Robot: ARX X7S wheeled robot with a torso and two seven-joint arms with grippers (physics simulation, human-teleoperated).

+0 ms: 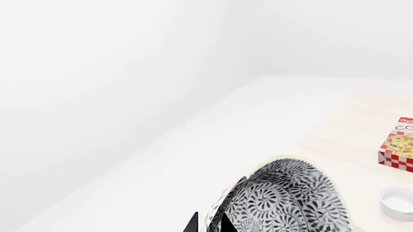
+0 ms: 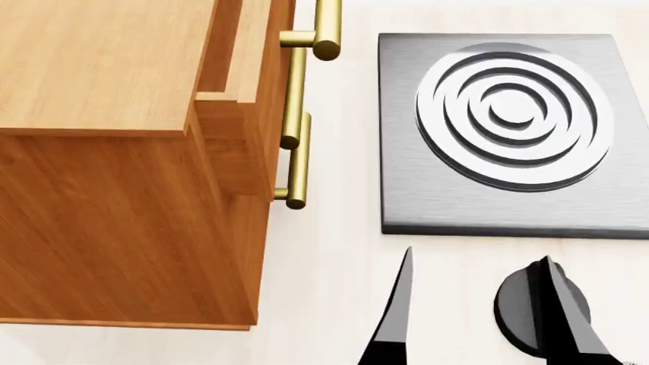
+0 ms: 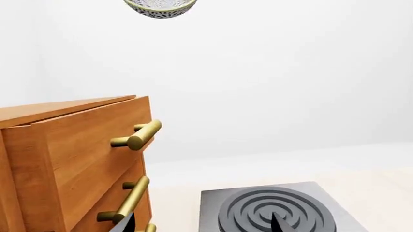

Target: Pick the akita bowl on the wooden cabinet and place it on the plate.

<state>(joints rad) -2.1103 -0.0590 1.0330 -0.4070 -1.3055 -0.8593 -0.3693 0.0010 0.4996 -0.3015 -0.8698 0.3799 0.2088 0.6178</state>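
Close up: small round white bowl with dense blue-grey swirls, gripped by left gripper, lifted clear of orange-brown wooden cabinet. Right gripper released. Red-ringed plate unseen; placing left.

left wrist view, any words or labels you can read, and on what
Red-checked box at the picture's edge: white script on its red band, cut off by the frame and too blurred to read.
Same box, below the band: large letters starting "CO", the rest cut off.
Akita bowl and small white cup: no text, only pattern or plain.
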